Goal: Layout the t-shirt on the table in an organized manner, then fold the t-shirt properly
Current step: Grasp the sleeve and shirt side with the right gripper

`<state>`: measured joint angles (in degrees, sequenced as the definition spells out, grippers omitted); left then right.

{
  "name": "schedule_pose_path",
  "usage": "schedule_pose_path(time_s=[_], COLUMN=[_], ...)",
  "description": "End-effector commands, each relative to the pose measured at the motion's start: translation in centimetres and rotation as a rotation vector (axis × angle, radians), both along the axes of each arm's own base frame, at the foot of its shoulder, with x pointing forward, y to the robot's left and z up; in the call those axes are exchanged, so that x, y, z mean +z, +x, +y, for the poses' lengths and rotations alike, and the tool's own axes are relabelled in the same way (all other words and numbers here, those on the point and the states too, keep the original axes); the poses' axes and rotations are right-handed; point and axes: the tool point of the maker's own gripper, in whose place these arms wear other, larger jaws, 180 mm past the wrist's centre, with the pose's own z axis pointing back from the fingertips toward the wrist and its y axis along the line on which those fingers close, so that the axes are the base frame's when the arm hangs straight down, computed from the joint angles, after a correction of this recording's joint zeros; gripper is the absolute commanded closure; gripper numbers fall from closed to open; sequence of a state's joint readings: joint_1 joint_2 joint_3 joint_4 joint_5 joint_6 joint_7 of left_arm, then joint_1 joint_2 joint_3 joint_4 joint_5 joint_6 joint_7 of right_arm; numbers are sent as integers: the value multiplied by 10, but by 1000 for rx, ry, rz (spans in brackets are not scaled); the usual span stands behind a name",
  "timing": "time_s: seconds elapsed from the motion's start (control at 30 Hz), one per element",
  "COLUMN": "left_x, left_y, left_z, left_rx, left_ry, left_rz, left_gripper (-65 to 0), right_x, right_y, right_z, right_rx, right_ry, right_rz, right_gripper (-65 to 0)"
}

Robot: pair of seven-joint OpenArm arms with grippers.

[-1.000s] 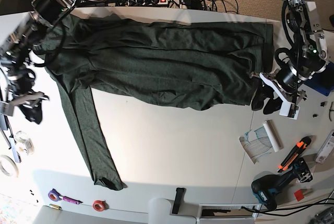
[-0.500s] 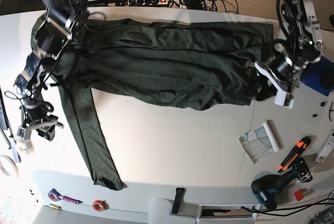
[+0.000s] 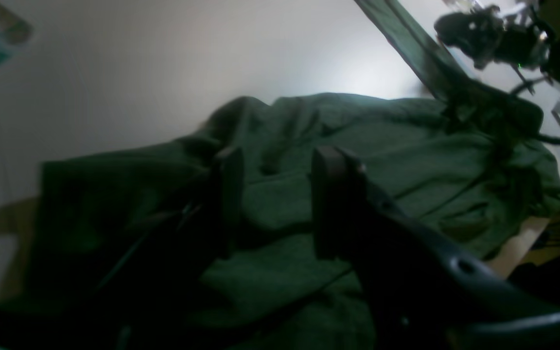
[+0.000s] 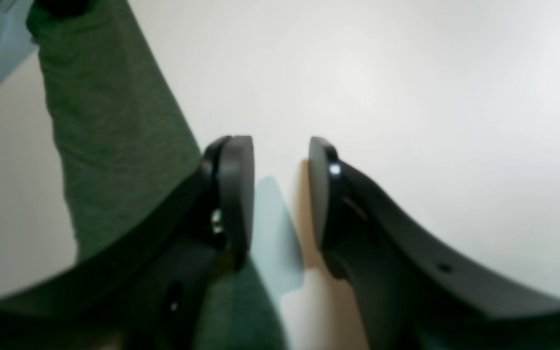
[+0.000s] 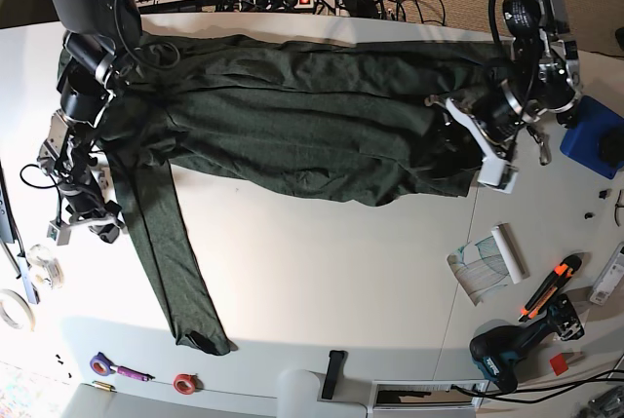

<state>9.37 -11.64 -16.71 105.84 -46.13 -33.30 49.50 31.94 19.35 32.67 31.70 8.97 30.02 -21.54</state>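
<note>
Sleeve (image 4: 114, 146) beside right claw (image 4: 280, 160), wrist view

A: Left wrist view usable?
B: Barely. The t-shirt (image 3: 382, 146) by my left gripper (image 3: 277, 160) is blurred, lost in shadow.
A: Right wrist?
B: Its sleeve (image 4: 110, 126) runs off-frame, partly behind my right gripper (image 4: 280, 150).

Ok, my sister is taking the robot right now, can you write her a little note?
Left gripper: open, empty, high over the wrinkled end of the t-shirt.
Right gripper: open, empty, over the table beside the sleeve.
The t-shirt lies spread along the table's far side, with the sleeve trailing toward the near edge.
Done: roughly laid out. Left: smooth wrinkles, straighten sleeve, fold.
</note>
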Motion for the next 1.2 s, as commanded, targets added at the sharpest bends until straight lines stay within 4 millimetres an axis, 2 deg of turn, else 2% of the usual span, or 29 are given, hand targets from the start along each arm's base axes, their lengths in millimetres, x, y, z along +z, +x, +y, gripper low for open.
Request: schedule_pose_path(time_s=[0.0, 0.2, 0.37, 0.4, 0.5, 0.6, 0.7, 0.83, 1.03, 1.17], left_x=[14, 7, 3, 3, 3, 3, 1, 0, 5, 7], left_y=[5, -3, -4, -4, -4, -4, -3, -2, 1, 6], left_z=[-4, -26, -29, -28, -28, -28, -26, -24, -24, -22], left_rx=[-12, -80, -94, -93, -93, -93, -90, -88, -79, -74], left_ry=[-21, -10, 18, 18, 19, 21, 45, 53, 40, 58], left_rz=[-51, -33, -27, -28, -29, -29, -29, -29, -51, -65], left_gripper=[-247, -247, -247, -247, -247, -247, -247, -247, -247, -247], right_x=[5, -5, -1, 0, 3, 22, 45, 72, 108, 118], right_y=[7, 15, 17, 17, 16, 19, 18, 3, -31, -54], right_z=[7, 42, 41, 39, 35, 46, 41, 50, 90, 132], right_rx=[24, 53, 43, 41, 54, 157, 124, 156, 276, 414], right_ry=[6, 65, 60, 57, 51, 78, 118, 155, 194, 234], right_rz=[-3, -10, -35, -35, -44, -132, -221, -289, -361, -349], right_gripper=[-193, -193, -192, -177, 0, 0, 0, 0, 0, 0])
